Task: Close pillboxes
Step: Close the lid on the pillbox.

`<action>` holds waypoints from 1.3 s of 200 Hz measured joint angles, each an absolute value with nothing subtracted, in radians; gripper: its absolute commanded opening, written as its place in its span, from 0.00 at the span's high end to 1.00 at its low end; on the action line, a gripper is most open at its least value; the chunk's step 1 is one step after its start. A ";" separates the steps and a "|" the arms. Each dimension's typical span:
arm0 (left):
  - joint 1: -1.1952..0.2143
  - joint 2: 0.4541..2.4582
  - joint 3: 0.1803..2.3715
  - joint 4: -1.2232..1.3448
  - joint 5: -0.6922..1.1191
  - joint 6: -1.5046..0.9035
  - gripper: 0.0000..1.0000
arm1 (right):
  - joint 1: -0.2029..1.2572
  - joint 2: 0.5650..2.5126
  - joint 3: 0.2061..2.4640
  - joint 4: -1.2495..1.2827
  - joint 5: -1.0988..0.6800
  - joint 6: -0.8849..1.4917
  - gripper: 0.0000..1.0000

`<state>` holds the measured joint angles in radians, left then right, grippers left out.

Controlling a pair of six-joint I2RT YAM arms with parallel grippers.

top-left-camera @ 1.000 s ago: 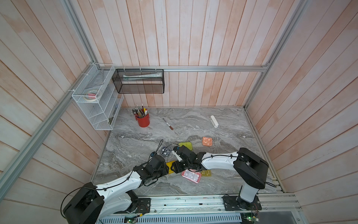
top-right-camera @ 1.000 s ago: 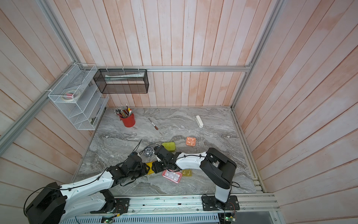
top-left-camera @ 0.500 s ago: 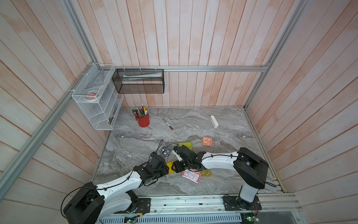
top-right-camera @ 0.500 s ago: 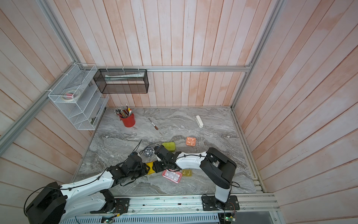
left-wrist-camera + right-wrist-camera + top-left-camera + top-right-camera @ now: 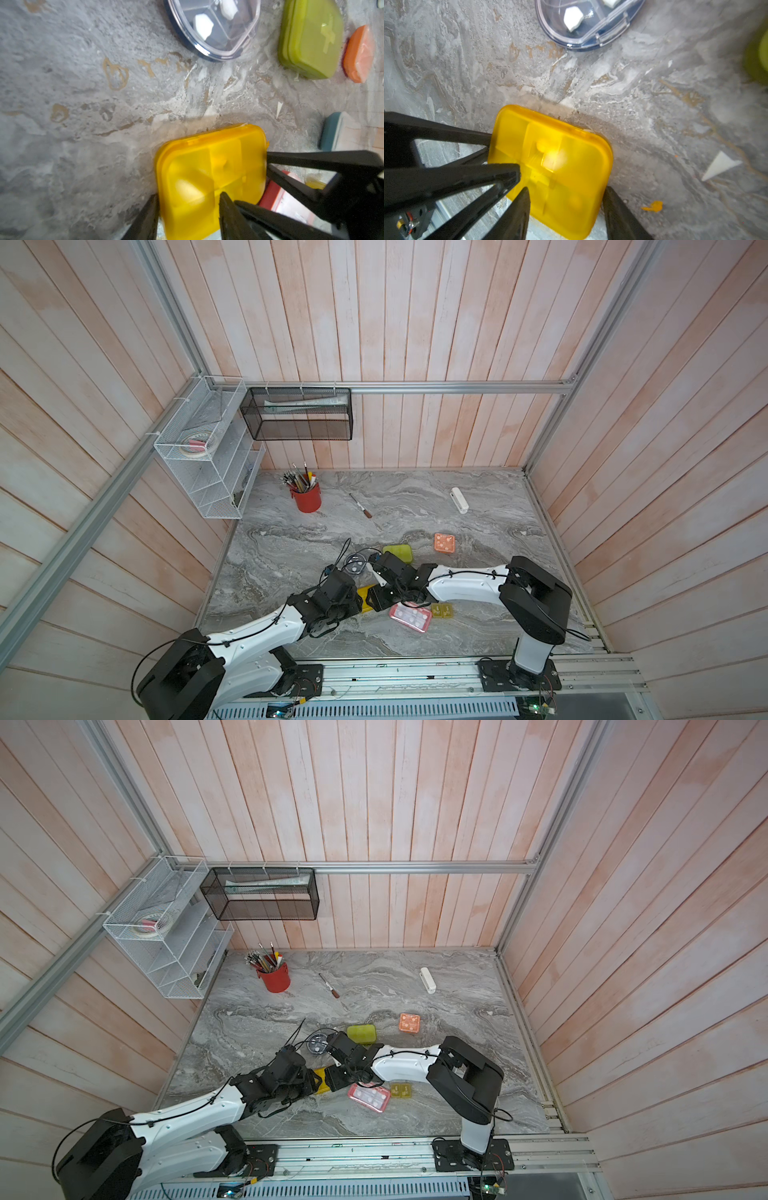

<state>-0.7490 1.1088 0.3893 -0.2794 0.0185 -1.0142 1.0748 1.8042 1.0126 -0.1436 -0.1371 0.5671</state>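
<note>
- Two neighbours sit near my yellow pillbox [image 5: 550,166] at the table's [image 5: 291,539] front: pink pillbox [image 5: 410,616] just beside, dark round pillbox [image 5: 212,27] near.
- Left gripper [image 5: 189,196] and right gripper [image 5: 565,190] both half-parted, astride it, touching lid and edge, unclamped.
</note>
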 measured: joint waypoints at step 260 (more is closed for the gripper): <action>-0.615 0.963 0.294 -0.261 0.265 -0.983 0.38 | 0.987 1.768 0.921 -0.053 -0.390 0.526 0.40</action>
<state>-0.6151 0.9634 0.2939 -0.2611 0.2649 -0.9833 0.9867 1.7683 0.9207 -0.0532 -0.3904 0.5259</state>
